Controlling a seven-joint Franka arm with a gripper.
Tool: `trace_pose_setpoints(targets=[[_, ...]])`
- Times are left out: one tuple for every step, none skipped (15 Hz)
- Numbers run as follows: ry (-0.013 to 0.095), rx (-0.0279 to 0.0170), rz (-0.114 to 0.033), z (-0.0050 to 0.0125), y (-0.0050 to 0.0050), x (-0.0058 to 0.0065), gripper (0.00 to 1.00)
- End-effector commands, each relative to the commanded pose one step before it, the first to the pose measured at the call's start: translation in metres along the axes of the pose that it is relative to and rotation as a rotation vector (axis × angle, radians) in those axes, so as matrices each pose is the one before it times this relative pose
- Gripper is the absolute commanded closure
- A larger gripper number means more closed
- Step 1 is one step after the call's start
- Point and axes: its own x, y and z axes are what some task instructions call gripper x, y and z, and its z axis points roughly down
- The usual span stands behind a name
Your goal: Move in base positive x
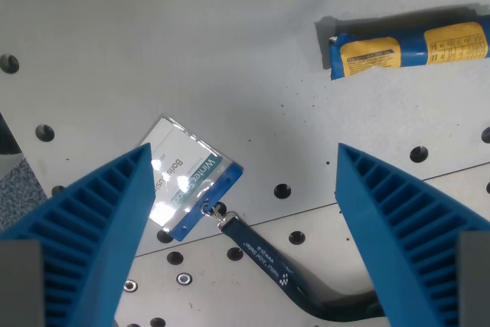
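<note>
Since the task only asks for a move along base positive x, no object here is the task's own thing, and nothing needs to be taken hold of. Largest in the frame is the pale perforated tabletop, dotted with bolt holes and crossed by a seam running from lower middle to right. Next come the blue ribbed fingers of the hand, filling the lower left and lower right corners, spread wide with nothing between them, pointing down at the surface and hovering above it. At upper right lies a blue and yellow wrapped packet, likely light and crinkly. Near lower centre sits a clear name badge, thin and slippery by my judgement, clipped to a soft navy lanyard trailing toward the bottom edge.
</note>
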Motion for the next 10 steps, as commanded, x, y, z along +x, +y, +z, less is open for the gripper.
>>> trace_pose_setpoints(targets=[[0.0037, 0.00116, 0.0002, -0.00200, -0.00264, 0.00480, 0.00], [0.0000, 0.00000, 0.0000, -0.00004, -0.00273, 0.00500, 0.00], [0.0000, 0.00000, 0.0000, 0.00000, -0.00273, 0.00500, 0.00], [0.0000, 0.00000, 0.0000, 0.00006, -0.00273, 0.00500, 0.00], [0.0000, 0.00000, 0.0000, 0.00012, -0.00273, 0.00500, 0.00], [0.0000, 0.00000, 0.0000, 0.00018, -0.00272, 0.00500, 0.00], [0.0000, 0.00000, 0.0000, 0.00025, -0.00271, 0.00500, 0.00], [0.0000, 0.00000, 0.0000, 0.00030, -0.00271, 0.00500, 0.00], [0.0000, 0.00000, 0.0000, 0.00034, -0.00270, 0.00500, 0.00], [0.0000, 0.00000, 0.0000, 0.00037, -0.00269, 0.00500, 0.00]])
